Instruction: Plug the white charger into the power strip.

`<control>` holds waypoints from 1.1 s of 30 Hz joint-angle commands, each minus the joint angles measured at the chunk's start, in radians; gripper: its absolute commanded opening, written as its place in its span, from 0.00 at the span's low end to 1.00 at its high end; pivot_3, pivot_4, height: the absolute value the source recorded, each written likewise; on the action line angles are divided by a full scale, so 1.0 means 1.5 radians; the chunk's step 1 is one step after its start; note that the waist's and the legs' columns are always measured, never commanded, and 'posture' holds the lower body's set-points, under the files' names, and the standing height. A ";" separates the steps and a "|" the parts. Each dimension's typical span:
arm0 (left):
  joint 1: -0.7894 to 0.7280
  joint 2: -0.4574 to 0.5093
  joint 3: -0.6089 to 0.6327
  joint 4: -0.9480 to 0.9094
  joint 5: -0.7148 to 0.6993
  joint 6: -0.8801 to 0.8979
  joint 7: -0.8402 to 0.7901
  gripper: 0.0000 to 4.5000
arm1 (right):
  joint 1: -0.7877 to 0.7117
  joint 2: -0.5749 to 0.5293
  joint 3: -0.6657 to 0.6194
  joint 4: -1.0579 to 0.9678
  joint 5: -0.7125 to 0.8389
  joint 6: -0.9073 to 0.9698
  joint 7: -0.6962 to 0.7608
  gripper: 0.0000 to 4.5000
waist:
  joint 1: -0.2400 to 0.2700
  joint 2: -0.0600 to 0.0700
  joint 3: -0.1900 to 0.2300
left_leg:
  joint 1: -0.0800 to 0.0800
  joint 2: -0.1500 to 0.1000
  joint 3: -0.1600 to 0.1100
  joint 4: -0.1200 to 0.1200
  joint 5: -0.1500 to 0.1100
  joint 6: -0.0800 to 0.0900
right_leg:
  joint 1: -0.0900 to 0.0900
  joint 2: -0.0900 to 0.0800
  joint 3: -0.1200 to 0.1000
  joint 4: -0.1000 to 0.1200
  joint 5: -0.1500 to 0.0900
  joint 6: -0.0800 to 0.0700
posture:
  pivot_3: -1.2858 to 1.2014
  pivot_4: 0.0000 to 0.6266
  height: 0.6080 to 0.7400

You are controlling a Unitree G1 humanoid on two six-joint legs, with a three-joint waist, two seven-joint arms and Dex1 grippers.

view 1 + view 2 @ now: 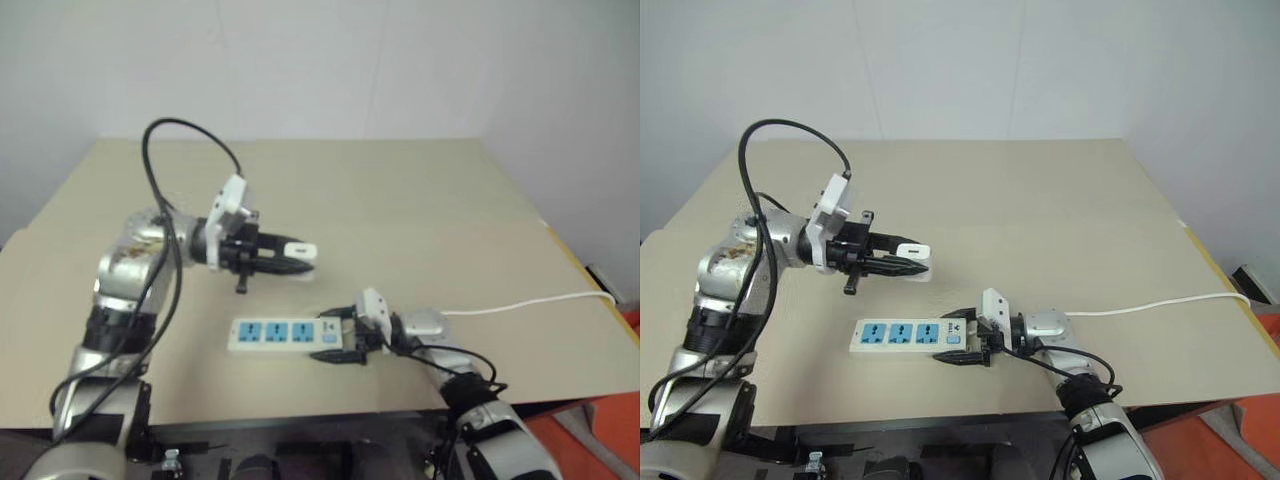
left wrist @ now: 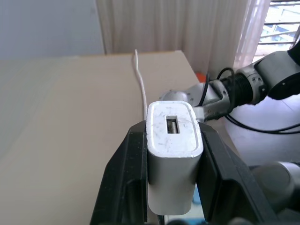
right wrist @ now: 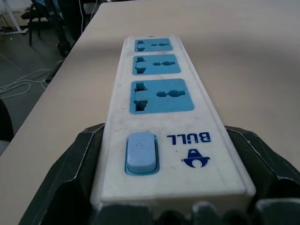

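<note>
Clamping the white charger [image 2: 172,154], left gripper [image 1: 292,258] hides its prongs; right gripper [image 1: 342,345] grips the power strip [image 1: 275,333].

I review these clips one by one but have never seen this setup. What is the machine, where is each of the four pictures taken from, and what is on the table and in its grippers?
It is a humanoid robot with two arms, each ending in a gripper of two black fingers. Two pictures come from the eyes of a camera on its head, looking down over a beige table. The other two come from cameras on the wrists, looking along each gripper's fingers.

The left gripper is shut on the white charger and holds it above the table. The right gripper grips the switch end of the power strip, which lies flat on the table with three blue outlets showing. Its thin white cable runs off toward the table's right edge. The charger is not yet plugged in.
</note>
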 commanded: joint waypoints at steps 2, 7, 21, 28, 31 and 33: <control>0.089 -0.016 -0.014 -0.027 -0.013 -0.082 -0.012 0.22 | -0.009 0.006 0.006 0.011 -0.006 -0.012 0.003 0.76 | 0.000 0.000 0.000 | -0.001 0.000 0.000 0.000 0.000 0.000 | -0.001 0.000 0.000 0.000 0.000 0.000 | 0.52 0.24 1.00; 0.113 0.010 -0.055 0.049 0.031 -0.153 -0.043 0.22 | -0.013 0.007 0.005 0.015 -0.006 -0.013 0.004 0.76 | 0.003 0.000 0.000 | 0.002 0.000 0.002 0.000 0.000 0.000 | 0.001 0.001 -0.001 0.001 0.000 -0.001 | 0.52 0.24 1.00; 0.121 -0.004 -0.081 0.122 0.065 -0.257 -0.036 0.22 | -0.016 0.011 0.003 0.018 -0.006 -0.013 0.000 0.76 | 0.001 0.000 0.000 | 0.003 0.000 0.002 0.000 0.000 0.000 | 0.004 0.001 -0.002 0.000 0.000 0.000 | 0.52 0.24 1.00; 0.124 -0.012 -0.085 0.142 0.069 -0.280 -0.027 0.22 | -0.014 0.008 0.002 0.014 -0.005 -0.010 -0.001 0.76 | 0.002 0.000 0.000 | 0.004 0.000 0.002 0.000 0.000 0.000 | 0.004 0.001 -0.002 0.000 0.000 0.000 | 0.52 0.24 1.00; 0.123 -0.007 -0.090 0.160 0.076 -0.293 -0.036 0.22 | -0.015 0.006 0.002 0.014 -0.005 -0.009 0.000 0.76 | 0.002 0.000 0.000 | 0.004 0.000 0.002 0.000 0.000 0.000 | 0.004 0.001 -0.002 0.000 0.000 0.000 | 0.52 0.24 1.00; 0.123 -0.005 -0.091 0.166 0.076 -0.296 -0.040 0.22 | -0.015 0.006 0.001 0.013 -0.005 -0.008 -0.001 0.76 | 0.002 0.000 0.000 | 0.004 0.000 0.002 0.000 0.000 0.000 | 0.004 0.001 -0.002 0.000 0.000 0.000 | 0.52 0.24 1.00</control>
